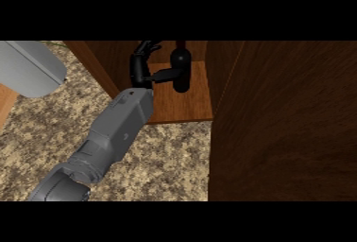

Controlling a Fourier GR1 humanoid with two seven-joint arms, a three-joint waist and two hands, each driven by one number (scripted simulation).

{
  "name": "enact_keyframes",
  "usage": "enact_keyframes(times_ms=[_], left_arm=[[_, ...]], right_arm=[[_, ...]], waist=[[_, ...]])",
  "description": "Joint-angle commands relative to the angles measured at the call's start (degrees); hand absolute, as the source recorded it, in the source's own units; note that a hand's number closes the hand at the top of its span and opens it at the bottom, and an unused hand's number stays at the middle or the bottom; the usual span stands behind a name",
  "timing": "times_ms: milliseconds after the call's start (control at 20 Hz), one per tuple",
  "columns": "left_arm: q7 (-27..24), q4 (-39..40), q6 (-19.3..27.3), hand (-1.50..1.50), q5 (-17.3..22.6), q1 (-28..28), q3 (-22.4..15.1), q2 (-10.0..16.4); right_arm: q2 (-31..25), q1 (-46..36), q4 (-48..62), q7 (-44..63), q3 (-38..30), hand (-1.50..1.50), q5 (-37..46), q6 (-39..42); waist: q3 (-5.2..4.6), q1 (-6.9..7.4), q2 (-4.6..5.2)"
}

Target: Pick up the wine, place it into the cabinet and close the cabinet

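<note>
Left hand (142,70) reaches from lower left into open cabinet (105,61). Fingers (146,48) curl upward, away from wine (181,64), thumb touches near side: bottle not pinched between them. Wine is dark, upright, base on cabinet shelf (190,101), inside opening, toward back. Cabinet door (286,123) stands open, filling right of view. Speckled bench (164,158) lies below shelf and forearm. Grey rounded part (28,66) at upper left edge; cannot tell what it is.

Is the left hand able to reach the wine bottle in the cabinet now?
Likely yes: the left hand is inside the open cabinet, its thumb at the wine bottle, nothing between them.
</note>
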Motion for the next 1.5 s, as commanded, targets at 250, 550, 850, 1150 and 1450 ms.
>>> enact_keyframes(times_ms=[250,550,850,1150,1450], left_arm=[[-0.07,3.63,0.00,-1.50,-2.44,2.41,-0.79,3.02],[-4.00,3.50,2.49,-1.50,-2.74,4.49,-0.18,2.25],[-5.73,2.46,0.86,-1.50,-1.99,5.02,1.26,0.82],[-7.07,2.65,-1.71,-1.50,-2.61,5.98,0.83,0.02],[-7.15,2.69,-5.68,-1.50,-3.78,5.68,0.39,1.07]], right_arm=[[-0.29,-0.21,-5.39,3.93,0.28,-1.50,-1.41,-2.12],[0.20,1.13,-4.72,0.72,0.72,-1.50,-1.81,-0.40],[-0.23,-2.03,-4.76,4.07,1.88,-1.50,-1.09,-2.20],[-0.46,0.04,-3.12,1.84,1.16,-1.50,-0.96,-1.16],[0.79,-1.42,0.61,-1.53,2.98,-1.50,1.56,-0.66]], waist=[[-0.32,-0.01,0.45],[-0.29,-1.01,0.86],[-0.37,-0.46,0.74],[-0.30,-0.42,0.55],[-0.29,0.37,0.66]])
